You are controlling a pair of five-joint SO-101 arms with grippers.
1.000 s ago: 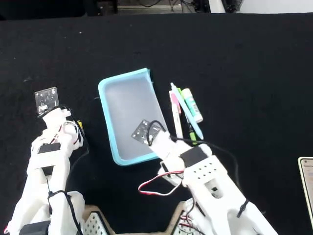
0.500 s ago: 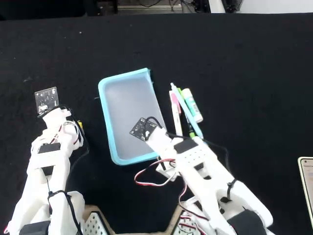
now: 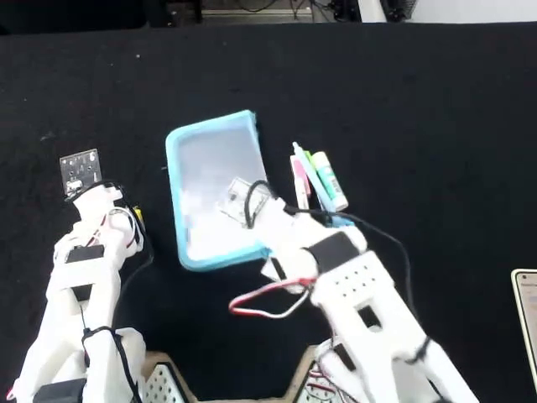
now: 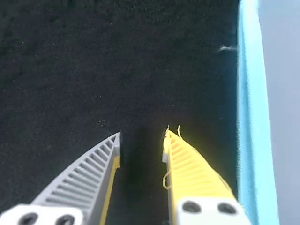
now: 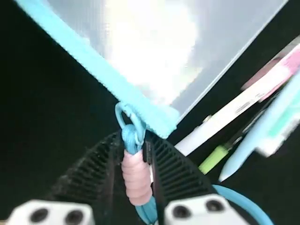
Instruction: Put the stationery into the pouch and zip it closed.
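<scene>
Clenched on the pink zipper pull (image 5: 136, 176) at a corner of the blue pouch (image 3: 210, 159), right gripper (image 5: 133, 154); pens (image 3: 300, 180) loose on the table (image 3: 419, 101) just beside; near the pouch's other side, left gripper (image 4: 140, 145) parted, empty

Light bright and even, from overhead. Black table (image 3: 419, 101) soaks it up; shadows hardly show on it. Strong white glare on the clear face of the pouch (image 3: 210, 164), heaviest over its near half. White arm casings (image 3: 361, 294) read very bright
</scene>
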